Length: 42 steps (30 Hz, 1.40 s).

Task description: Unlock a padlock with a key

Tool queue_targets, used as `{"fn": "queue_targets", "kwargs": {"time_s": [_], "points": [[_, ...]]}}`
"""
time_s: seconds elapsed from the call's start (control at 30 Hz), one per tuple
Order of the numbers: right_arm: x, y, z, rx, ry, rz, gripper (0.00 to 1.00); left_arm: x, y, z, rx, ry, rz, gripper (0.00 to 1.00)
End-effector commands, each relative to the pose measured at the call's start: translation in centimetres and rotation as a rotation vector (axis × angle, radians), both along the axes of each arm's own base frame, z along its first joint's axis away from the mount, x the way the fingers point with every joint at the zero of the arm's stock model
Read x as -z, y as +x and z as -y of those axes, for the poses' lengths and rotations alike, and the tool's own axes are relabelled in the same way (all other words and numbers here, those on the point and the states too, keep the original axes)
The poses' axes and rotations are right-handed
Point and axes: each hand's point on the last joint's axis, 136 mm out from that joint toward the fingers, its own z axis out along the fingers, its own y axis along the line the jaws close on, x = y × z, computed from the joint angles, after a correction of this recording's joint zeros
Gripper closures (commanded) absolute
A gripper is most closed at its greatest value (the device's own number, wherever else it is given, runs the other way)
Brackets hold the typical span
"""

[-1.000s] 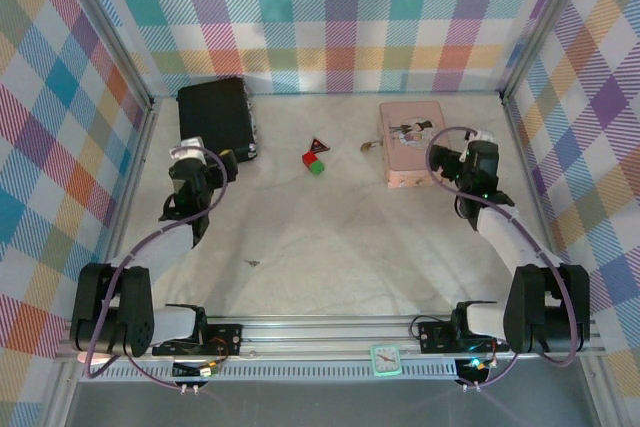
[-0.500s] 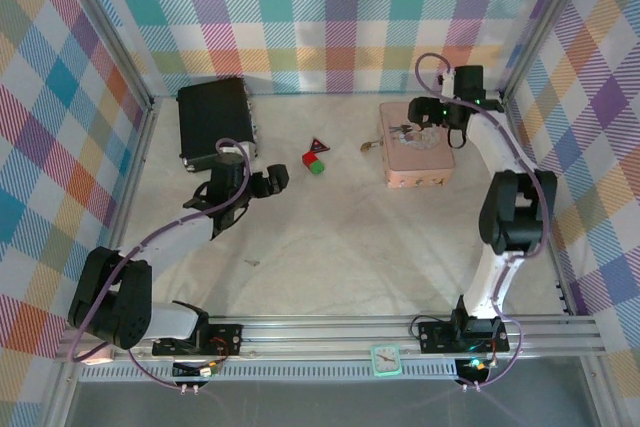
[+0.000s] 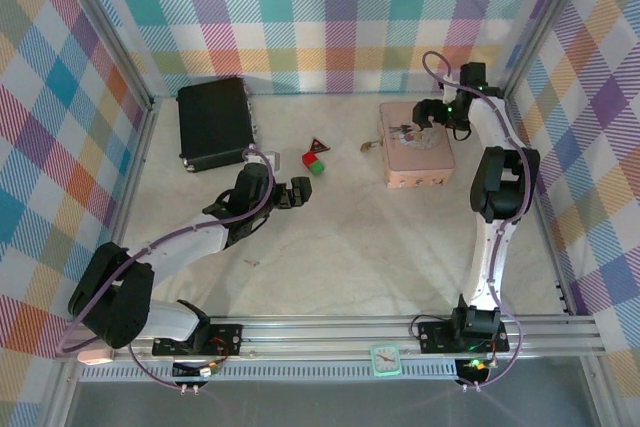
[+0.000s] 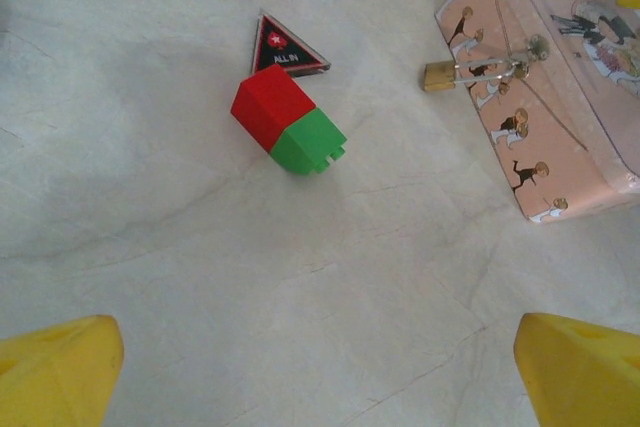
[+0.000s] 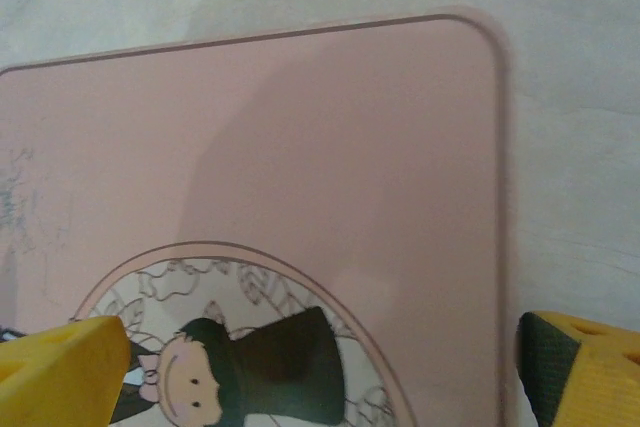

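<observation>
Your left gripper gapes short of the small brass padlock; right gripper, likewise spread, over the pink rectangular box.

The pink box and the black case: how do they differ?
The pink box is pale with a cartoon girl on its lid; the black case is plain and dark. The pink box has a small brass padlock at its left side; the black case shows none that I can make out. The right gripper is open above the pink box; no gripper is above the black case. Both are flat rectangles near the back wall.
</observation>
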Motion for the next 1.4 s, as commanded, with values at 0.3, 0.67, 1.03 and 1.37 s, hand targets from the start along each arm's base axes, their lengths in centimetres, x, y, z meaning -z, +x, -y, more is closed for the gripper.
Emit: {"fn": "queue_targets", "kwargs": {"time_s": [0.3,0.67,1.03,1.37], "points": [[1.9,-3.7,-8.0,-0.364,0.033,0.006,0.13,-2.7,0.5,7.7,0.221,-0.257,0.055,0.13],[0.5,-4.9,-9.2,-0.405,0.057,0.029,0.19,1.6,-0.6,18.1,0.375,-0.362,-0.073,0.8],[-1.9,-5.2,-9.5,-0.355,0.088,0.081,0.15,4.3,-0.3,24.4,0.451,-0.363,-0.118,0.83],[-9.2,-5.6,-2.3,0.183,0.017,0.147,0.01,0.4,-3.4,28.5,0.556,-0.395,-0.095,0.53]]}}
